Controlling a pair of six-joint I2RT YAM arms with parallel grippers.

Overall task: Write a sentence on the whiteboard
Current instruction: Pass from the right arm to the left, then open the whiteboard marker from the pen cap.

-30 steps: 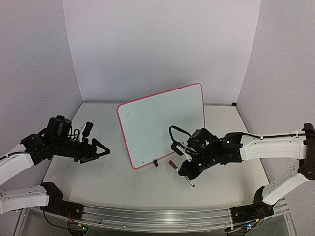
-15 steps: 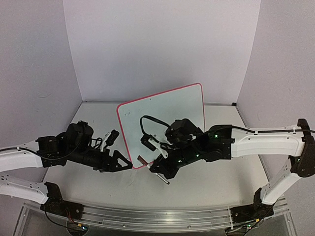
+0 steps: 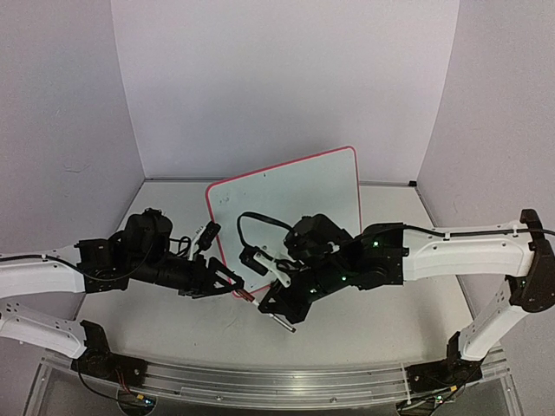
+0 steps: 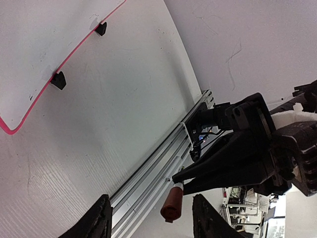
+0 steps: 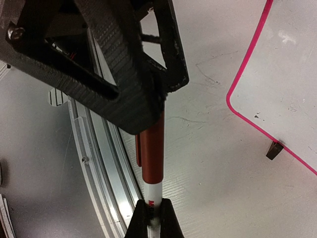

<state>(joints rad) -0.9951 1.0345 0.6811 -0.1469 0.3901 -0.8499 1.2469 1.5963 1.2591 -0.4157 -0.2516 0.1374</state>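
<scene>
The whiteboard sits on the worktop. Just off its near-left corner, the right gripper has its jaws clamped on a pen, and the left gripper holds its jaws wide apart either side of the red cap.

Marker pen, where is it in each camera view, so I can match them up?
Top external: marker pen low centre, below the near corner of the whiteboard.
Left wrist: bottom centre, red cap towards the camera.
Right wrist: centre down to the bottom edge.
Shared landmark: the whiteboard's red frame.

Bright, even, diffuse light; faint soft shadows; slight close-range wrist-view blur.
</scene>
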